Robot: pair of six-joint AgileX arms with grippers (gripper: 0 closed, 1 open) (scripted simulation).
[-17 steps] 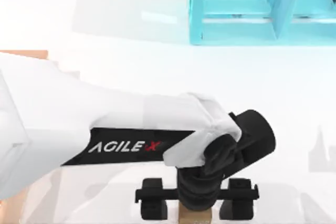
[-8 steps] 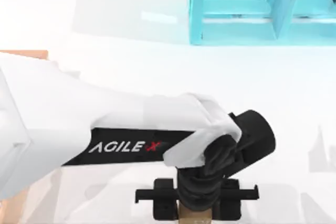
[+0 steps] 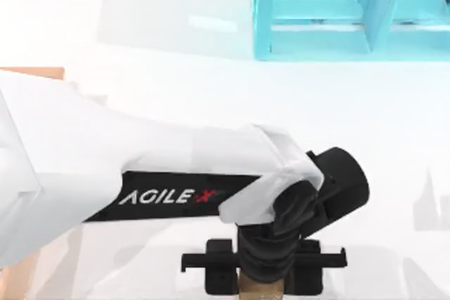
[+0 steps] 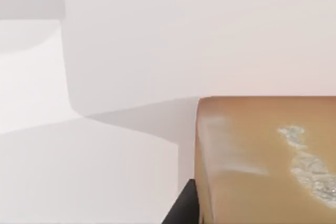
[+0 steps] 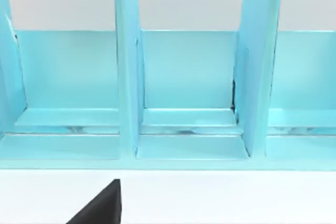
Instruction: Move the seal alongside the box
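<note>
the seal is mostly buried under the left gripper and chopped by the top view's bottom edge, the box is just an orange sliver behind the left arm.

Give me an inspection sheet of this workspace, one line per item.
Surface: white table, glossy.
Job's things: seal, tan, pale marks on one face, between the left hand's fingers near the front edge; box, orange-brown corner at the left edge, mostly hidden under the left arm.
Clutter: turquoise shelf frame, at the back right, compartments empty.
Hands: left hand shut on the seal; right hand faces the shelf frame.
Cables: nothing seen.
Surroundings: nothing seen.
</note>
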